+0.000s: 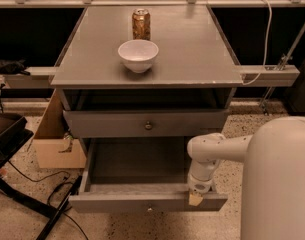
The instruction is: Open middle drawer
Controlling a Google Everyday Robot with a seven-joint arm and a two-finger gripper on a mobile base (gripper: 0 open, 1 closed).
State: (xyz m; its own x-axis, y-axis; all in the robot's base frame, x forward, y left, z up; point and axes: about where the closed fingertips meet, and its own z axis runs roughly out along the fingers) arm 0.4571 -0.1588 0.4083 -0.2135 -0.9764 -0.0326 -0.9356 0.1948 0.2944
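The grey cabinet (227, 74) has a drawer front with a round knob (148, 125) just below its top, pulled partly open. Below it the middle drawer (142, 166) stands pulled far out, its empty inside showing and its front panel (117, 203) towards me. My gripper (194, 198) hangs from the white arm (207, 154) and rests at the top edge of that front panel, right of its small knob (149, 210). Any drawer lower down is hidden under the middle one.
A white bowl (138, 55) and a soda can (141, 24) stand on the cabinet top. A cardboard box (54, 146) sits on the floor at left, with cables and a black stand (12, 184). My white body (279, 184) fills the lower right.
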